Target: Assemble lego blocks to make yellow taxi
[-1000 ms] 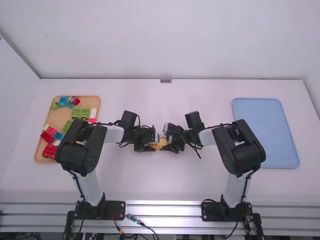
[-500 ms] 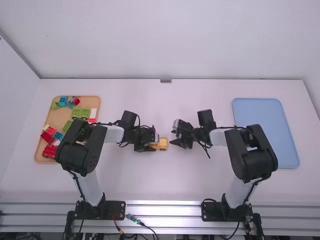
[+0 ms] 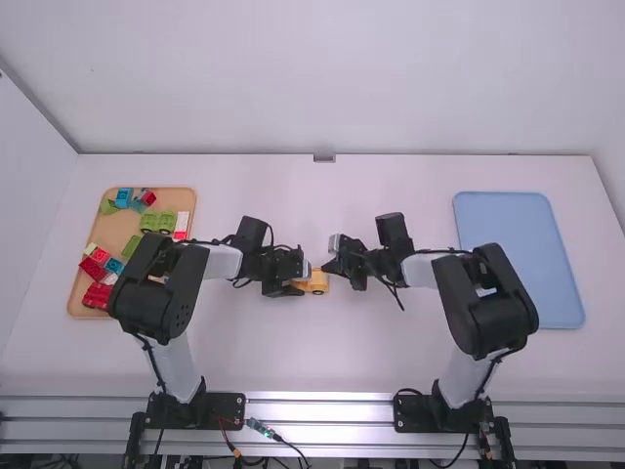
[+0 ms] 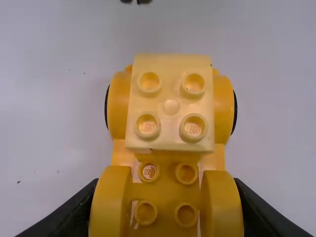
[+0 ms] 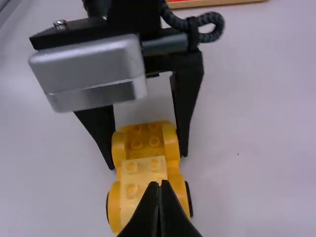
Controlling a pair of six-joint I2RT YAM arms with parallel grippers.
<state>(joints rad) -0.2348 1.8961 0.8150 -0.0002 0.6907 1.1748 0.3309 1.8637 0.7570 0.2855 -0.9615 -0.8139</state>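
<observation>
Since hard plastic should prove light, stiff and slick, the yellow Lego car chassis (image 4: 166, 197) is best taken across its fenders (image 4: 109, 202), where the left gripper (image 4: 166, 207) clamps it at the white table (image 3: 322, 357); the right gripper (image 5: 159, 183), tips together, hangs near the pale-yellow four-stud brick (image 5: 131, 180) atop it.

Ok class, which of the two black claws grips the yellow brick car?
The left claw, fingers clasping the car at both sides; the right claw is shut, empty.

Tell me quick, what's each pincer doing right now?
Left pincer: closed on the yellow car, gripping its sides.
Right pincer: closed, holding nothing.
</observation>
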